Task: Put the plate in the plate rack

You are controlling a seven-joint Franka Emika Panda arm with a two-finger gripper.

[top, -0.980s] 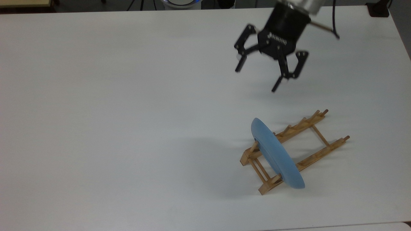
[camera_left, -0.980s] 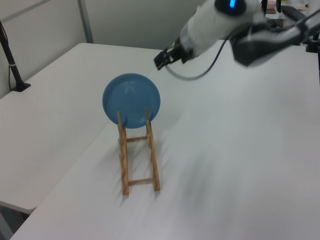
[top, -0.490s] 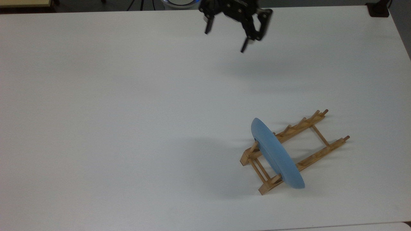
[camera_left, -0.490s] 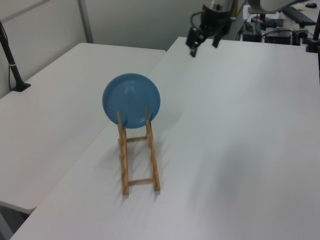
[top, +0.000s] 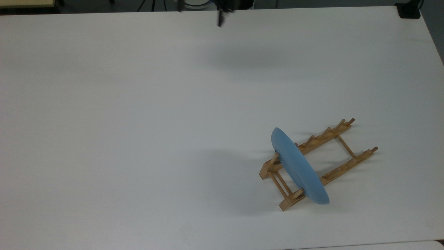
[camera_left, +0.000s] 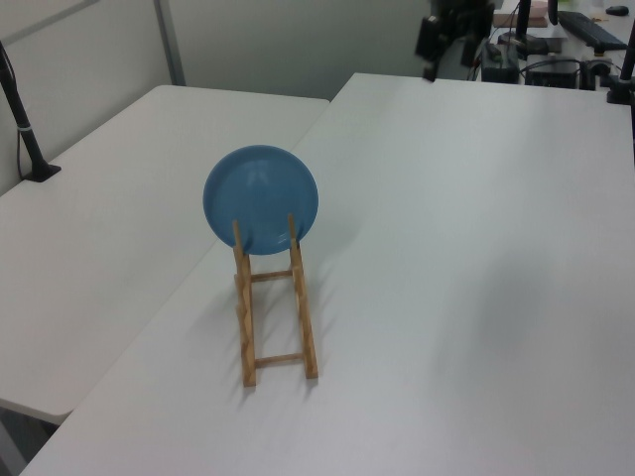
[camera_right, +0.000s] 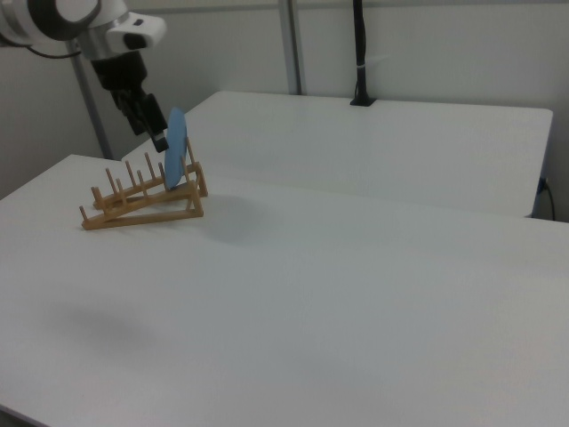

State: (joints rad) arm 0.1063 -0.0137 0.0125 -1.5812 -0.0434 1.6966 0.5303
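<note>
The light-blue plate [top: 298, 166] stands on edge between the pegs at the near end of the wooden plate rack [top: 341, 166], low on the top view's right. The left view faces the plate [camera_left: 260, 198] straight on, above the rack [camera_left: 248, 327]. The right view sees the plate [camera_right: 175, 147] edge-on in the rack [camera_right: 133, 209]. My gripper [top: 199, 13] hangs open and empty at the table's far edge, well away from the plate. It shows dark at the top of the left view [camera_left: 437, 45], and high at the right view's left [camera_right: 153, 129].
White table [top: 138, 121] with wide bare room to the top view's left of the rack. A black clamp [top: 409, 10] sits at its far right corner. A second table [camera_left: 109, 218] adjoins it, with a black post [camera_left: 25, 129] clamped on it.
The open gripper has pulled farther away from the rack, up and to the top view's left, until it reaches the table's far edge. Plate and rack have not moved.
</note>
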